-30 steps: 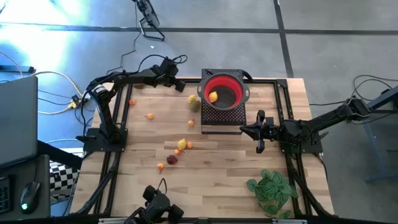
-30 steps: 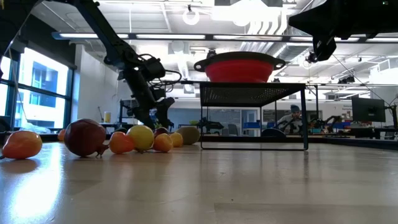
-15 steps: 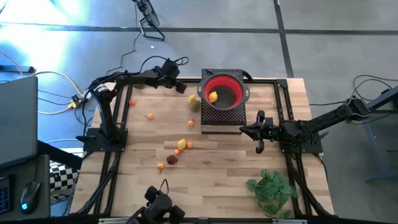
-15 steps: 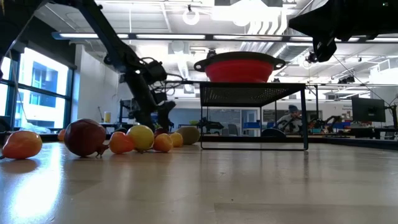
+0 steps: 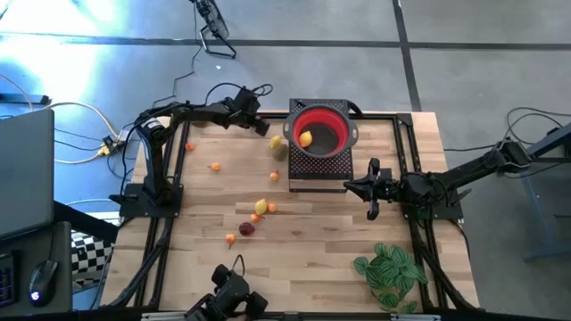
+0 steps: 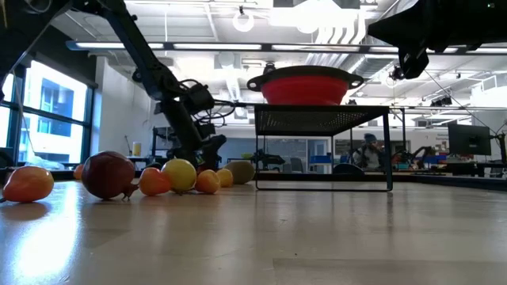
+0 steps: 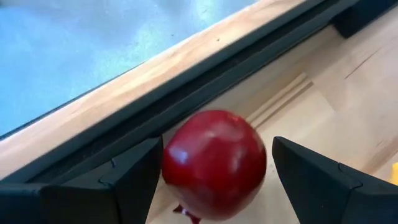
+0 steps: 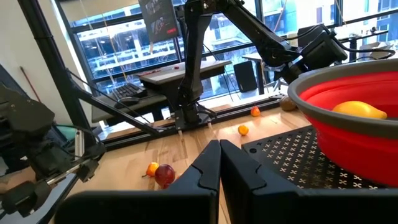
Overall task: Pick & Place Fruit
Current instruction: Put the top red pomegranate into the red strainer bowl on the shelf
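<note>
A dark red fruit (image 7: pixel 214 163) lies on the wood by the table's far edge rail. My left gripper (image 7: pixel 217 149) is open, slanting down, with one finger on each side of it; one finger stands very close to its skin. In the high view this gripper (image 5: pixel 261 126) sits left of the red bowl (image 5: pixel 332 125) and hides the fruit. A yellow fruit (image 5: pixel 305 138) lies in the bowl. Several small fruits are scattered on the table, among them a yellow one (image 5: pixel 260 207) and a dark red one (image 5: pixel 246 228). My right gripper (image 5: pixel 372 189) waits shut, near the stand.
The bowl rests on a black mesh stand (image 5: pixel 318 174) at the table's far middle. A yellow-green fruit (image 5: pixel 277 143) lies beside the stand. A green leafy plant (image 5: pixel 391 270) is at the near right. Black rails (image 5: pixel 178 169) run along the table's sides.
My left gripper has sunk toward the table at the far edge and shifted a little toward the bowl, its fingers the same distance apart. The right arm has kept still.
</note>
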Action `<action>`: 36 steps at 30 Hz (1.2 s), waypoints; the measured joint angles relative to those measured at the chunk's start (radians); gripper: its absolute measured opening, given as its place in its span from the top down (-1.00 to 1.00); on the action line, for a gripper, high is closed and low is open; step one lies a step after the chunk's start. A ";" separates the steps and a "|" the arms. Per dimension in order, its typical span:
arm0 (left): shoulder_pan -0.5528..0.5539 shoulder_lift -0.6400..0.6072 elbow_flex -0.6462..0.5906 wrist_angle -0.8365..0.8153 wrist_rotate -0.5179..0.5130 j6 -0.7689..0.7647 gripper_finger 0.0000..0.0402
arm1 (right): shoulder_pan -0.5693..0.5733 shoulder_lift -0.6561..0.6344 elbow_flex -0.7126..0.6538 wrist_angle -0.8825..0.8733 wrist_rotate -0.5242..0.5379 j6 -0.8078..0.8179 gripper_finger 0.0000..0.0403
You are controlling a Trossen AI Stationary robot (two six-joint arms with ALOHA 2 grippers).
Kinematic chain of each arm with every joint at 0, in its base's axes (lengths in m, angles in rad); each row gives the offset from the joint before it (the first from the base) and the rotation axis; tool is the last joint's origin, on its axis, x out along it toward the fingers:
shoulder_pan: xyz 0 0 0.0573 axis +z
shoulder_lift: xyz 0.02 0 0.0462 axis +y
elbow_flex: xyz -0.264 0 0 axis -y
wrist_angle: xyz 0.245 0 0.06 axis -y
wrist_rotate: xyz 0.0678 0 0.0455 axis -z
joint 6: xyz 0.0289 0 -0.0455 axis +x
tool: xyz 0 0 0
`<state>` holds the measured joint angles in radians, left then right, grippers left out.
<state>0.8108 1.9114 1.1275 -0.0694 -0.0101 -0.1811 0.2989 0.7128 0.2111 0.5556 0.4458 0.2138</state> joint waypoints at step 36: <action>0.000 0.000 0.001 0.000 -0.030 -0.003 -0.12 | 0.000 0.000 0.000 0.000 0.000 0.003 0.99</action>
<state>0.8112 1.9114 1.1282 -0.0692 -0.0399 -0.1846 0.2986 0.7128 0.2111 0.5560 0.4458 0.2165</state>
